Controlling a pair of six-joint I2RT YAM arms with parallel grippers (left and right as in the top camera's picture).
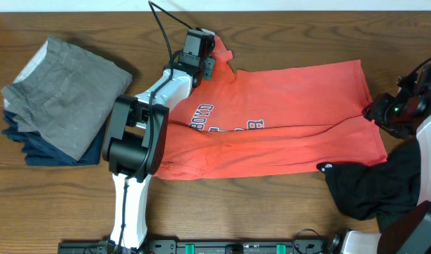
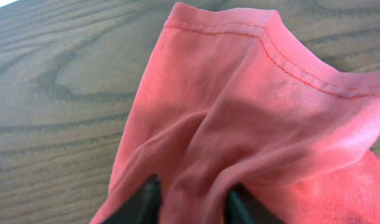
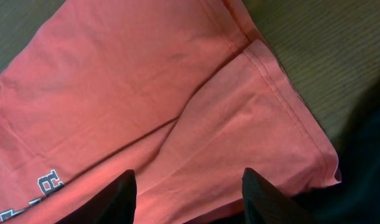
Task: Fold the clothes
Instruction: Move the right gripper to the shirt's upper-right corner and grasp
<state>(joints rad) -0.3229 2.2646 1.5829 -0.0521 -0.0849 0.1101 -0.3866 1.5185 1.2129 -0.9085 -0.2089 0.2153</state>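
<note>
The coral-red T-shirt (image 1: 293,120) lies spread across the table's middle, navy-and-white lettering (image 1: 226,121) facing up. My left gripper (image 1: 214,62) is at its far left corner, closing on a bunched fold of the red fabric (image 2: 227,124). My right gripper (image 1: 379,113) is at the shirt's right edge, open, its fingers (image 3: 186,186) spread above the red cloth (image 3: 177,93) near a hemmed corner. A black garment (image 1: 363,187) with a small white logo lies crumpled at the front right, touching the shirt's corner.
A stack of folded clothes, grey (image 1: 63,92) on top of navy (image 1: 53,149), sits at the table's left. The left arm's black elbow joint hangs over the shirt's left side. Bare wood (image 1: 236,204) shows along the front.
</note>
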